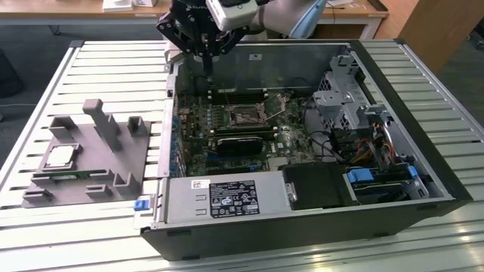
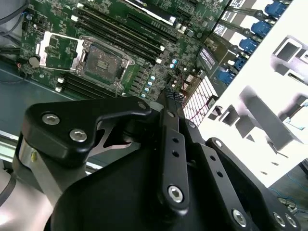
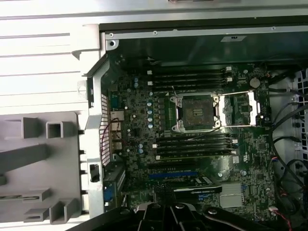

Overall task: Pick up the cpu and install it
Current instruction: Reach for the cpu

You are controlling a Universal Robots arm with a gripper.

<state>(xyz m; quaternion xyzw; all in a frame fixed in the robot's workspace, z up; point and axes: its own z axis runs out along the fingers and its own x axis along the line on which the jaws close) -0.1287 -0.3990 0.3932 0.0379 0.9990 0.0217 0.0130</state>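
The cpu (image 1: 62,156), a small silver square chip, lies flat on the grey tray (image 1: 121,170) at the exterior view's left, outside the computer case. My gripper (image 1: 204,69) hangs over the case's back left corner, well away from the cpu. Its fingers look shut together with nothing between them. In both wrist views the fingertips (image 2: 172,96) (image 3: 163,190) point down at the motherboard. The dark metal-framed socket (image 1: 246,116) (image 2: 103,60) (image 3: 197,113) is bare inside, with its load plate (image 3: 243,108) swung open beside it.
A thin green memory stick (image 1: 72,174) lies on the tray near the cpu, among upright grey posts (image 1: 102,122). The open case (image 1: 423,170) holds a power supply (image 1: 226,198), cables and drive cages. All of it rests on a slatted metal table (image 1: 113,62).
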